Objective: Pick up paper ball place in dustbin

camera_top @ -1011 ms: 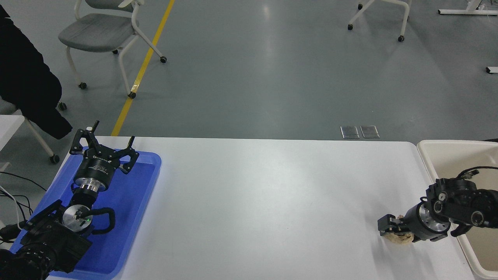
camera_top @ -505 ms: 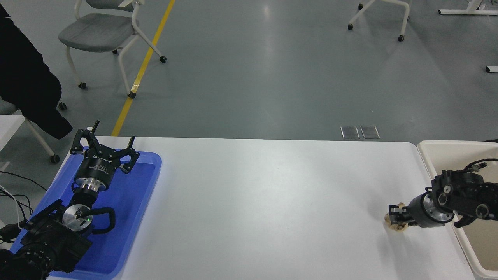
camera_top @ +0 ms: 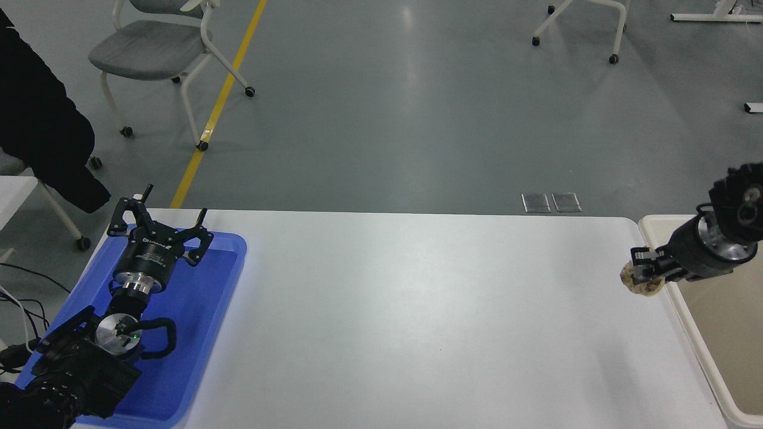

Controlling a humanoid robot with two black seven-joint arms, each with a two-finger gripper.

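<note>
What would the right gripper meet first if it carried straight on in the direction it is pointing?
The right gripper, shut on the paper ball, points left and slightly toward the robot, away from the dustbin. Its line runs over bare white table, so the way looks free; if it slopes downward, it probably meets the tabletop first.

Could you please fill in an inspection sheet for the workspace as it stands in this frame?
Surface: white table, bare in the middle.
Job's things: paper ball gripped and lifted beside the dustbin's far-left rim, not yet over its opening; dustbin at the table's right end, nothing seen in the part in view.
Clutter: blue tray at the left end.
End effectors: right end effector shut on the ball; left end effector open, parked above the tray.
Cables: black cables off the table's left edge.
Surroundings: grey chair, yellow floor line, dark coat at far left.
</note>
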